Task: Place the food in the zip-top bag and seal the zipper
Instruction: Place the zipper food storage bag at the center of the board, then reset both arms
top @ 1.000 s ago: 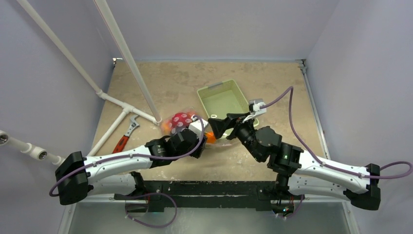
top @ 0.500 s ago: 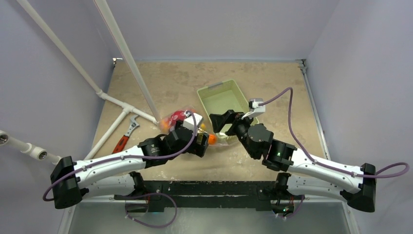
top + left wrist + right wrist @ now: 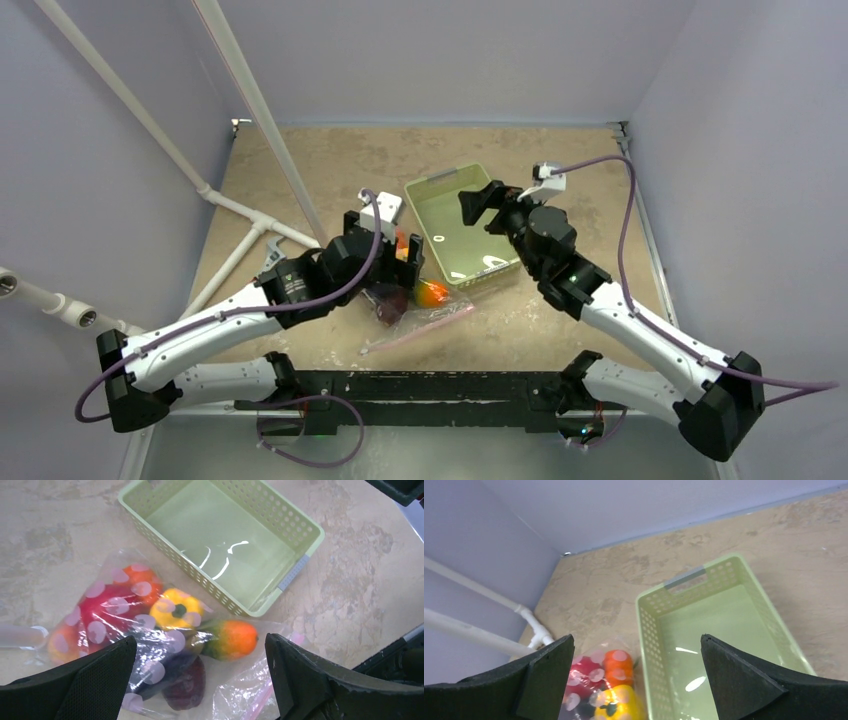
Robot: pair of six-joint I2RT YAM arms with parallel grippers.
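- On my feed, pale lavender walls box in the tabletop on three sides.
- That top is a mottled tan, kinda stone-look surface.
- White plastic pipes slant down on the left and meet at a tee joint lying on the table.
- Light's flat and even, shadows are soft.

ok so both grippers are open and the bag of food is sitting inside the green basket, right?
Not quite. The left gripper and right gripper are open, but the zip-top bag with the food lies on the table beside the green basket, not inside it. The basket is empty. The left wrist view shows this.
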